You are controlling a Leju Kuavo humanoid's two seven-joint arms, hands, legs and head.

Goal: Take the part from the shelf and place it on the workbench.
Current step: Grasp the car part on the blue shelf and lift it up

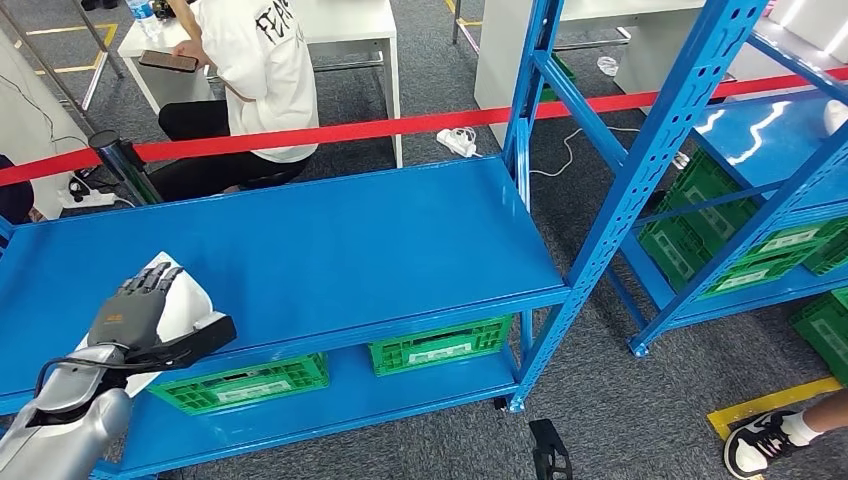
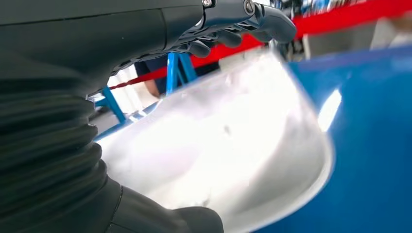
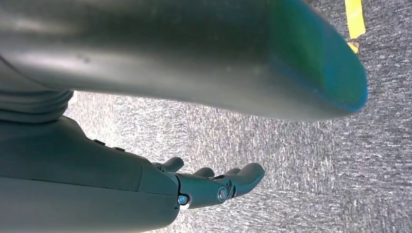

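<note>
The left hand (image 1: 140, 315) lies over the white part (image 1: 190, 300) at the near left corner of the blue shelf (image 1: 330, 250), its dark fingers (image 1: 150, 282) draped across the part's top and the thumb reaching along the edge that faces the robot; in the left wrist view the fingers (image 2: 233, 34) curl over the far rim of the part (image 2: 218, 145) and the thumb sits under the near rim, so I judge the part clasped between them rather than merely touched, though whether it has left the shelf top cannot be told. The risk, as I read it, lies in the surface: the part looks smooth, glossy and curved, a pale shell with a rounded edge and strong highlights, and such a skin gives fingers little to bite on. If the grasp is shallow, the part could slide out as the arm draws back from the shelf, or tip and catch on the shelf lip. The blue upright (image 1: 640, 170) to the right of the shelf top and the red barrier tape (image 1: 400, 127) beyond it are well apart from the part and seem no hindrance. The right hand (image 3: 214, 182) hangs over grey carpet (image 3: 301, 160), fingers loosely apart and holding nothing.
</note>
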